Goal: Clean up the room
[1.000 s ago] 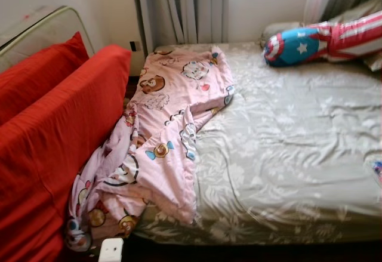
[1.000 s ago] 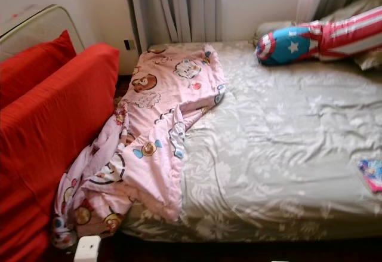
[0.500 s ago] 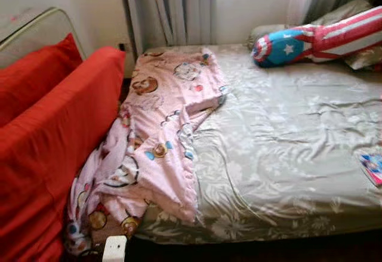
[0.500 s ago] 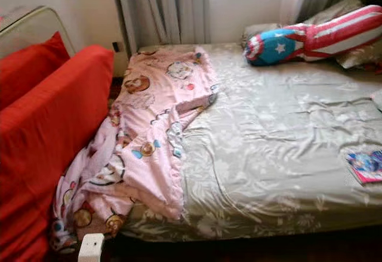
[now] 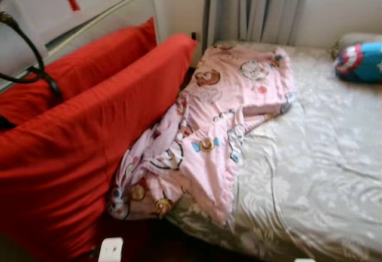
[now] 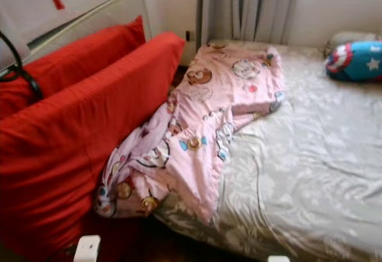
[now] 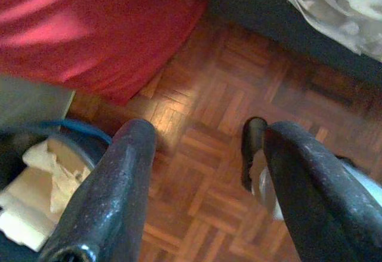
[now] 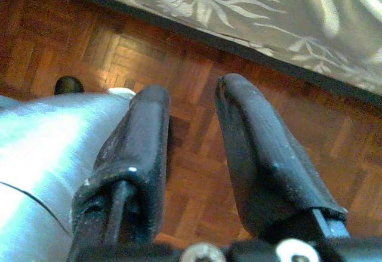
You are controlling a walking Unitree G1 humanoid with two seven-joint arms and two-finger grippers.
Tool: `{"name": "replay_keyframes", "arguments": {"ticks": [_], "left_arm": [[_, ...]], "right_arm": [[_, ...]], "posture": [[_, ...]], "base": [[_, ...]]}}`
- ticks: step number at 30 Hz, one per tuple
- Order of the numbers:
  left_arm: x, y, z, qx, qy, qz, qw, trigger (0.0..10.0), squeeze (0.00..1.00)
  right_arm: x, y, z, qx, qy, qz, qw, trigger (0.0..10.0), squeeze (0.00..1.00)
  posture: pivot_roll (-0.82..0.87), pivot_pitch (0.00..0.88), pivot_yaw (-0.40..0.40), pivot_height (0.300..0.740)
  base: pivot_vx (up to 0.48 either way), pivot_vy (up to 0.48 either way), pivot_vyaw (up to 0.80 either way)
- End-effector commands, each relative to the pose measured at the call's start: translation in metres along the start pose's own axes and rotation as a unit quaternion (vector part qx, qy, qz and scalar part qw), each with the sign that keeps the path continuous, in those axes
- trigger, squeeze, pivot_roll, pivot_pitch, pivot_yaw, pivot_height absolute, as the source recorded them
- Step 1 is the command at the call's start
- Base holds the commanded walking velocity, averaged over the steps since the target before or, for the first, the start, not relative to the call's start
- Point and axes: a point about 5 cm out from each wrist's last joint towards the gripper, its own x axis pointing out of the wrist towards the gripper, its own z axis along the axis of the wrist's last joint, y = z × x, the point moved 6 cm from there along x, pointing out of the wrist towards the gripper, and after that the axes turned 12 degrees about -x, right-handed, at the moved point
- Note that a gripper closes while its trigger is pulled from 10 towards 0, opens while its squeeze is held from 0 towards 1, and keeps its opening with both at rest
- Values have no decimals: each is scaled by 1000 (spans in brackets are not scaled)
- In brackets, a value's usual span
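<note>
- Both arms are just hanging low over the parquet floor (image 7: 197, 172), doing nothing. The left hand (image 7: 206, 154) is showing its two black fingers spread well apart with only floor between them. The right hand (image 8: 191, 125) is holding its two fingers a small gap apart, also gripping nothing.
- Next to the left hand there's a bin-looking thing with a blue rim (image 7: 77, 128) and some crumpled paper (image 7: 42, 172) sitting in it. Can't really tell more than that.
- Two small white blocks are poking in at the near edge of the head views; they're parts of the robot's own arms.
- One pink cartoon-print blanket (image 5: 221, 125) is lying bunched up along the left edge of the bed (image 5: 322, 172), with its near end spilling off the corner toward the floor and pressing against the red cushions.
- Two big red cushions are leaning to the left of the bed, the front one (image 5: 89, 154) touching the blanket and the second (image 5: 83, 65) standing right behind it.
- One black handbag handle (image 5: 33, 59) is looping over the top of those cushions.
- One shield-pattern pillow (image 5: 360, 62) is lying at the far right of the bed, well apart from the blanket.
- Grey curtains (image 5: 256, 8) are hanging at the back wall.
</note>
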Motion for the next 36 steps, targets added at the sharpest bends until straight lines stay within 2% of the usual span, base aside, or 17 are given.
{"name": "replay_keyframes", "arguments": {"ticks": [1,3,17,29,36], "left_arm": [[-1,0,-6,0,9,-1,1000,10000,0],[-1,0,-6,0,9,-1,1000,10000,0],[-1,-1,-7,-5,11,-1,1000,10000,0],[-1,-1,-9,5,16,-1,1000,10000,0],[-1,-1,-8,11,12,-5,1000,10000,0]], "right_arm": [[-1,-4,-3,2,4,-3,1000,10000,0],[-1,-4,-3,3,4,-3,1000,10000,0],[-1,-5,-3,7,6,-6,1000,10000,0],[-2,-5,-4,4,7,-4,1000,10000,0],[-2,-4,-5,2,8,-2,1000,10000,0]], "posture": [[-143,0,43,740],[-145,0,43,740],[-146,0,40,740],[-152,0,43,740],[-154,0,45,740]], "base": [[0,0,800],[0,0,800],[0,0,0],[0,433,0],[0,0,0]]}}
